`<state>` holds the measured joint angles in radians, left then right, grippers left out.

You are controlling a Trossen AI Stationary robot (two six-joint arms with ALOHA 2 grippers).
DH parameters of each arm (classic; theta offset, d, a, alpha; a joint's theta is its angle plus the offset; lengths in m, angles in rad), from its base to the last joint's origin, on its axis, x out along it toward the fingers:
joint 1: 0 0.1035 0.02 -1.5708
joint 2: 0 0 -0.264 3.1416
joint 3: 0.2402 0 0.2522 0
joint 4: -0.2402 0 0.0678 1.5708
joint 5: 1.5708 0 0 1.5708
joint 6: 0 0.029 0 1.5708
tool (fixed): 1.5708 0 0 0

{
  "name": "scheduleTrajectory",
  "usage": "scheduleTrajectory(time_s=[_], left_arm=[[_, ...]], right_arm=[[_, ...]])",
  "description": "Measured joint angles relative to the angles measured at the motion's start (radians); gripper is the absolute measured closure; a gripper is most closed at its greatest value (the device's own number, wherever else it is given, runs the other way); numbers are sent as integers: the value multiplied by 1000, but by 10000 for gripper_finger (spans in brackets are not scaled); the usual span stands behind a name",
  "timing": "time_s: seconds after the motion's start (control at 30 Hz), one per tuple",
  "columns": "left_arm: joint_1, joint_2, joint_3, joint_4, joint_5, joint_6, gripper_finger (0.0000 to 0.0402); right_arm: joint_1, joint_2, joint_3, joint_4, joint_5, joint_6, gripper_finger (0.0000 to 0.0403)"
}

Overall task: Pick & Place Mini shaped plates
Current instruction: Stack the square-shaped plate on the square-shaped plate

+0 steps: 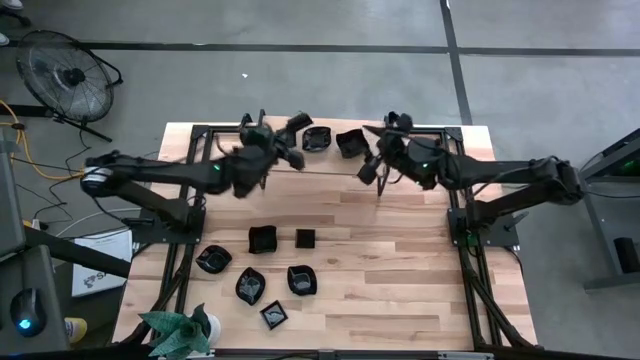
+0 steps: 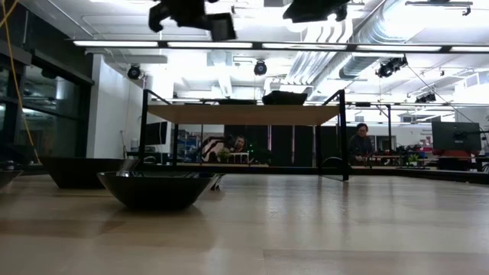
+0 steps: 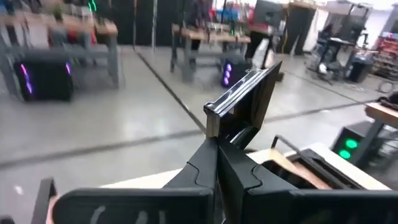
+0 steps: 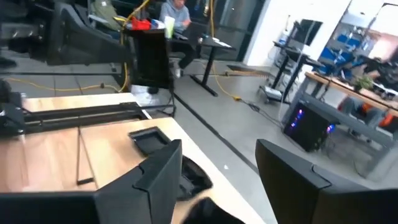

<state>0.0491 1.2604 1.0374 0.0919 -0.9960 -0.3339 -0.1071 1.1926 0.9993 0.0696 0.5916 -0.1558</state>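
Overhead view: left gripper raised above the table's far edge, clamped shut on a small black square plate, probably carrying it to the row there. Right gripper close by, half open and empty, just beside two plates lying flat on that far edge. Six plates clustered near the front, apparently waiting their turn, by a green plant.

Table-level view: both arms high overhead; held square plate hanging tilted under the left one. Nearest dish sitting upright, hollow up.

Left wrist view: square plate pinched by one edge, turned edge-on, slanting up and away from the fingers; no clear long axis.

Right wrist view: right gripper with fingers partly apart, nothing between; placed plate flat on the wood beyond.
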Motion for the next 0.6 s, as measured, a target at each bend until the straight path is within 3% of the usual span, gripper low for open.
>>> scheduleTrajectory(time_s=[0.3,0.43,0.6], left_arm=[[289,-175,0,-450,480,-427,401],[427,-181,0,-517,737,-498,401],[562,-156,0,-549,974,-568,401]], right_arm=[[-73,-117,0,-151,-6,55,205],[-97,-139,0,-170,-8,47,206],[-134,-143,0,-185,-79,75,206]])
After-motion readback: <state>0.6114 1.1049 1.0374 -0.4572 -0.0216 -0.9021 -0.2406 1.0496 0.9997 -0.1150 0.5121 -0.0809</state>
